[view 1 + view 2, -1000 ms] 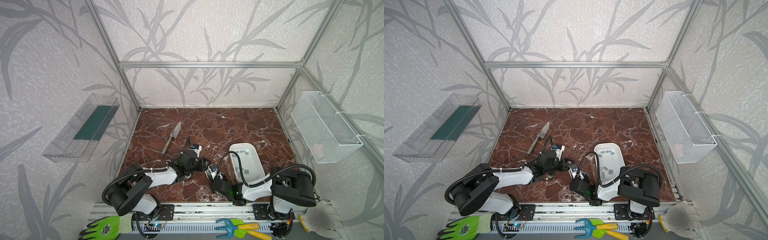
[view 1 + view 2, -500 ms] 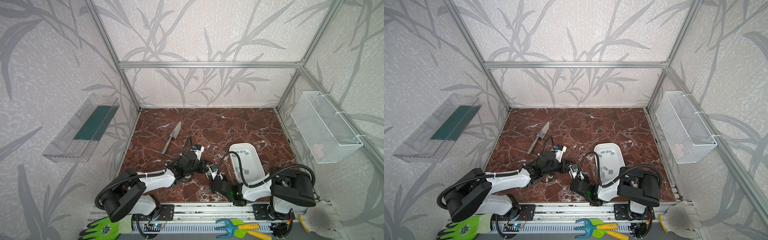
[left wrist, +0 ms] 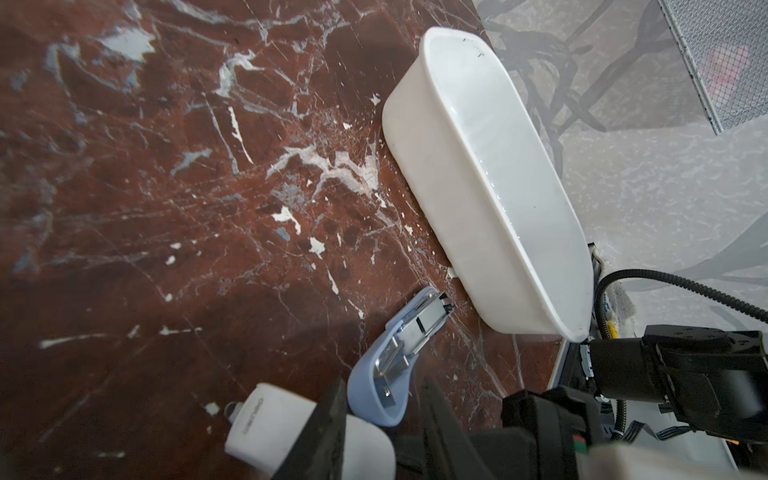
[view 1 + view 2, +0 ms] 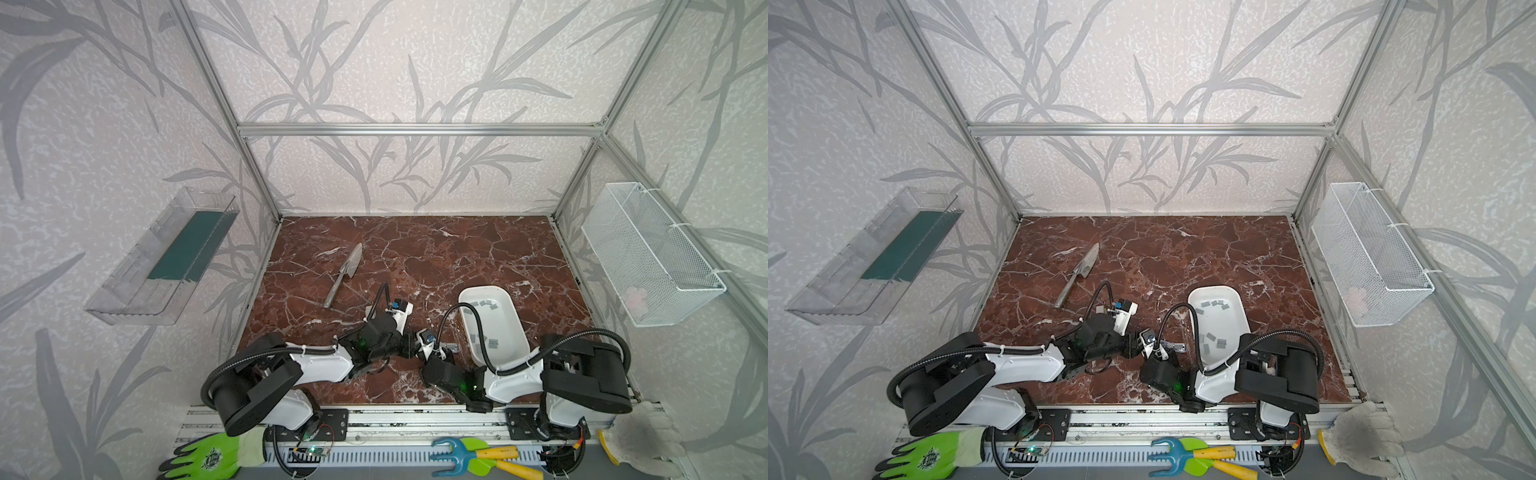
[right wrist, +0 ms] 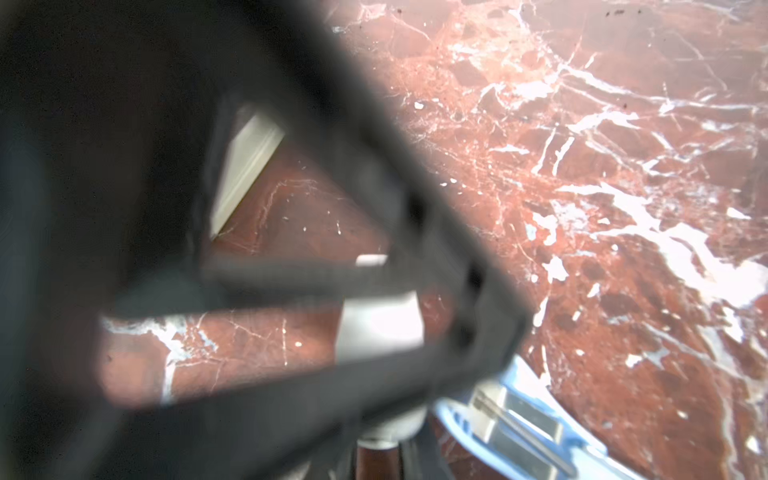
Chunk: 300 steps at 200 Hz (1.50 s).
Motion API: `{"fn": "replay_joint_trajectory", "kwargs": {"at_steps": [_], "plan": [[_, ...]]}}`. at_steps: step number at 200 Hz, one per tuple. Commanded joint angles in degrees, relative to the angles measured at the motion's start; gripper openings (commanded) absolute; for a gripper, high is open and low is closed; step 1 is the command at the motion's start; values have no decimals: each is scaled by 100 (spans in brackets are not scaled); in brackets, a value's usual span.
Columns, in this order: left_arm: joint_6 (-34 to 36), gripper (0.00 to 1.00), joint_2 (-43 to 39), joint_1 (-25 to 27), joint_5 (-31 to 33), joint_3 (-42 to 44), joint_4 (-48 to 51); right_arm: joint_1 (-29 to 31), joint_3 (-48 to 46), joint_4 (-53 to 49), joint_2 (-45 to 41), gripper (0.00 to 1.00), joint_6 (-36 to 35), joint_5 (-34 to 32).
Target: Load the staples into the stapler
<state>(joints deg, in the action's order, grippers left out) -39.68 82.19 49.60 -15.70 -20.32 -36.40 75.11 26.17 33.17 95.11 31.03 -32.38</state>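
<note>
- Staples (image 4: 493,343) lie flat in the white tray (image 4: 482,287), at the lower right of both top views. None is in a claw. They are thin and small, so I think one could slip away when pinched, or two could come up together.
- The tray has tall walls. A claw reaching in could knock a wall and push the whole tray.
- The stapler (image 3: 399,353) lies open on the red stone floor (image 3: 166,166), just beside the tray's near end, at the lower middle of both top views. Its metal slot shows.
- The left claw (image 3: 384,388) has the stapler's round blue end between its two fingers. One finger touches it and a thin gap shows at the other, so I cannot tell if it is squeezing. Held only by that end, the stapler could twist, pop out or flip shut.
- The right claw (image 4: 432,353) is open a little, right next to the left one. I cannot see if anything is in it. Two claws this close could bump.
- The right wrist view is mostly dark blur from the other arm, with the stapler only at the lower right edge. A miss would be easy.
- The right arm's black cable (image 4: 459,305) loops over the tray and hides some staples. It could catch on the rim.
</note>
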Motion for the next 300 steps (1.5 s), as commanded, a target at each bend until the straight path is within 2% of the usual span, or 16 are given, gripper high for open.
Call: {"fn": "replay_joint_trajectory", "kwargs": {"at_steps": [1,24,75,132,157,194,229,253,300], "plan": [[-101,32,167,87,1,204,-454,4,81,105,-82,11,-93,-139],[-145,32,182,84,89,294,-548,5,98,180,-11,14,-103,-111],[-37,36,-133,86,348,273,-74,4,216,342,149,35,-293,-238],[78,39,-872,85,1008,446,556,8,626,546,532,36,-361,235],[83,45,-1238,77,1263,584,740,26,691,538,544,36,-330,214],[110,47,-1459,76,1331,608,929,23,557,371,307,36,-170,105],[75,51,-1598,80,1305,653,951,86,317,46,-200,45,-39,-25],[76,55,-1794,76,1340,692,1065,100,160,-188,-593,47,17,-70],[81,56,-1992,76,1392,698,1213,134,62,-516,-1194,51,-60,-137]]}}
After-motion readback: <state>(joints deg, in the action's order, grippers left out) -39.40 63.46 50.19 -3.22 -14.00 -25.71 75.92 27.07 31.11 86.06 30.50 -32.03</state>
